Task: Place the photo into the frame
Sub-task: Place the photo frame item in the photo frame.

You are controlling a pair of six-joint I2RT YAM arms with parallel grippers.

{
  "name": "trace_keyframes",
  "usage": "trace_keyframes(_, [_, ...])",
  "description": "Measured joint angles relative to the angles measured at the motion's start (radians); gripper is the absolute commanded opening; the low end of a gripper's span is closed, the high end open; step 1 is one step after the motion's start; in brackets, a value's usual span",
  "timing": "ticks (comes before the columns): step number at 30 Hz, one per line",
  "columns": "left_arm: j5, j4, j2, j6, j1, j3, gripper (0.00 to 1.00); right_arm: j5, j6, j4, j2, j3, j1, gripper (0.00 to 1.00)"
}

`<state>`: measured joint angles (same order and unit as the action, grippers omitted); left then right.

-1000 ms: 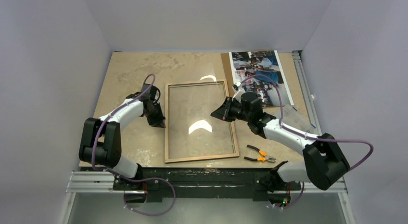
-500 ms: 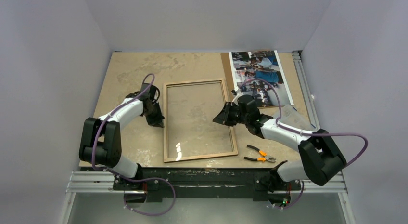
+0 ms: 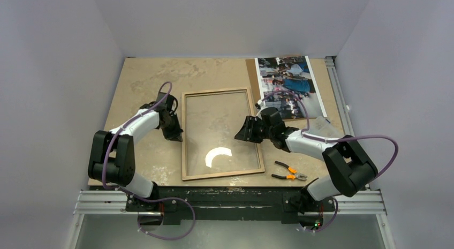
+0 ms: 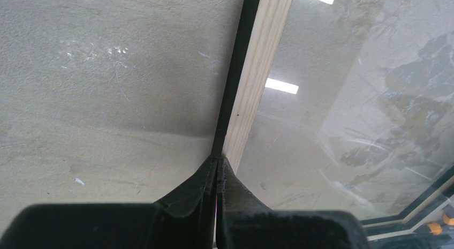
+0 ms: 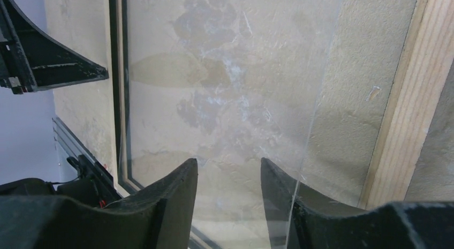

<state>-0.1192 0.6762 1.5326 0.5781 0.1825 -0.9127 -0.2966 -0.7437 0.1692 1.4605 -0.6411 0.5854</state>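
The frame (image 3: 183, 136) lies flat in the middle of the table, light wood back up, with its clear pane (image 3: 214, 126) inside. My left gripper (image 3: 174, 135) is shut, its tips (image 4: 217, 162) against the outer edge of the frame's left rail (image 4: 258, 83). My right gripper (image 3: 244, 133) hangs open over the right part of the pane (image 5: 214, 88), the pane's edge reaching in between its fingers (image 5: 179, 185). The pane's right edge (image 5: 321, 99) stands apart from the right rail (image 5: 404, 99) and runs past one finger. The photo (image 3: 289, 77) lies face up at the far right.
A brown backing board (image 3: 251, 72) lies under the photo's left side. Orange-handled pliers (image 3: 289, 172) lie near the front edge, right of the frame. A clear plastic sheet (image 3: 327, 129) sits beside the right arm. Metal rails run along the front and right table edges.
My right gripper has opened from shut and shifted slightly down and left over the pane. The glare on the pane has moved. The left arm has not moved.
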Motion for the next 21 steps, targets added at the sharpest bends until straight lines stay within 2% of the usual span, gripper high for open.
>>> trace_keyframes(5, [0.000,0.000,0.001,0.000,0.000,-0.001,0.01,0.000,0.005,-0.029,0.013,-0.017,0.000,0.58])
trace_keyframes(13, [0.000,0.002,0.002,0.000,0.000,-0.002,0.01,0.012,0.023,-0.104,0.026,-0.068,0.014,0.64])
trace_keyframes(21, [0.000,0.002,0.003,0.000,0.000,-0.003,0.01,0.092,0.063,-0.222,0.053,-0.127,0.039,0.72])
